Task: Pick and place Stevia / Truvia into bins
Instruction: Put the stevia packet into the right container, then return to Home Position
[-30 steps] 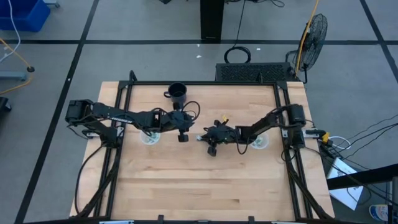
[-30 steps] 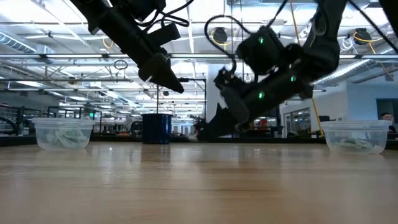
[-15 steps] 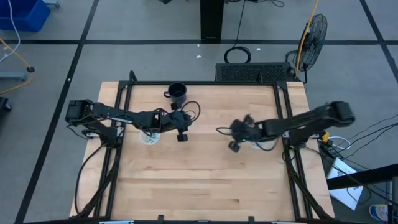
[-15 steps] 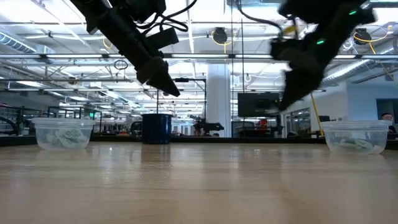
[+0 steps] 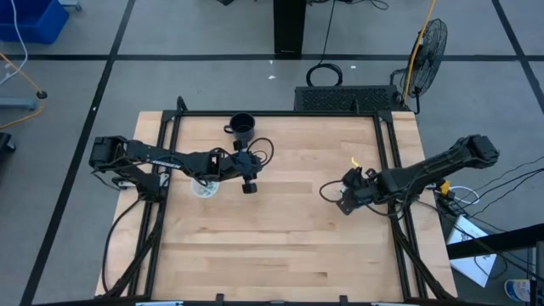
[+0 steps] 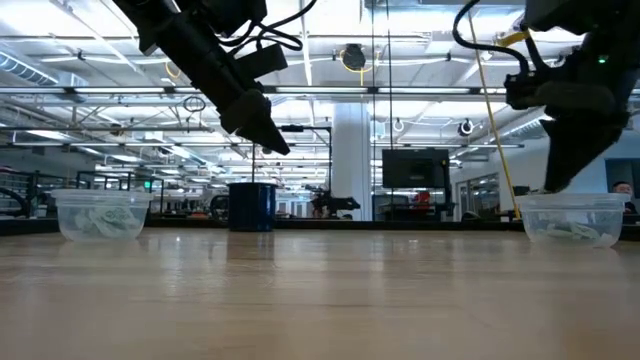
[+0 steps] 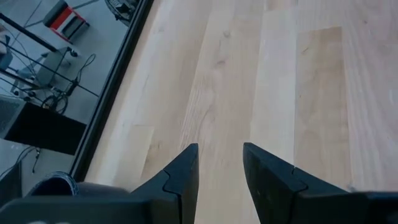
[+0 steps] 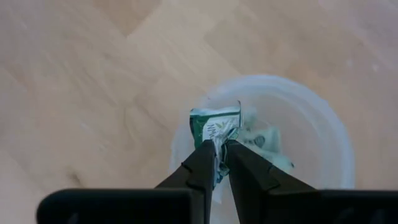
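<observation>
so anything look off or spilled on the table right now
Nothing stands out. The right pincer holds a slightly crumpled Stevia packet over the right bin, which already holds packets. The left bin sits upright, the mug too. No packets lie loose on the table.

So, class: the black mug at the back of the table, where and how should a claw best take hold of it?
Probably by the rim wall, coming from straight above. The black mug stands upright with its mouth open upward, so one finger can go inside, one outside. Its small handle sticks out sideways, a poorer hold.
</observation>
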